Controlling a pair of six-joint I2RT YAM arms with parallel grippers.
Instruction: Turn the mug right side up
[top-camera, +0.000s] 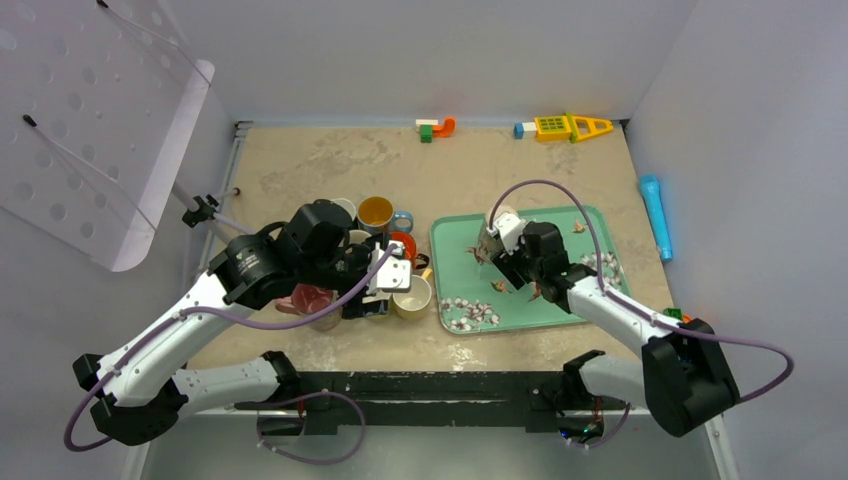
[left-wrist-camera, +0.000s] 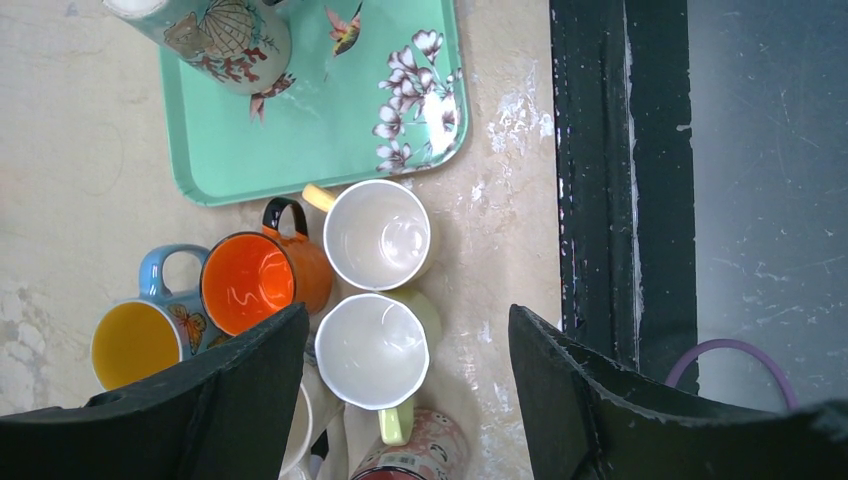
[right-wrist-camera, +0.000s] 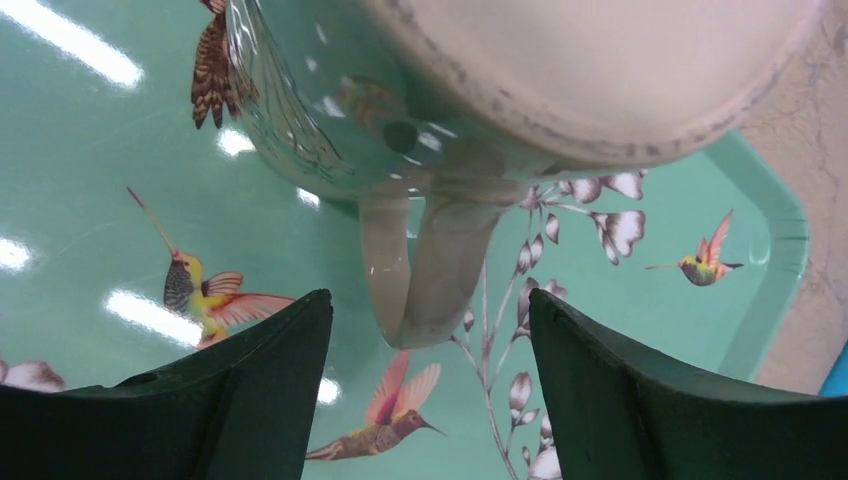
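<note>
teal mug (right-wrist-camera: 330, 110) base-up on tray (right-wrist-camera: 90, 130); right gripper (right-wrist-camera: 428, 300) released, jaws straddling handle (right-wrist-camera: 430, 250) — centre handle, clench squarely, then roll upright.

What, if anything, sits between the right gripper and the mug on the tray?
Nothing visible. The right gripper is open, fingers either side of the handle of the mug, with only bare tray beneath. The other mugs stand off the tray.

No lettering, number or brand can be read; faint marks on the pink mug (left-wrist-camera: 425, 448), at 6 o'clock in the left wrist view, stay illegible.
</note>
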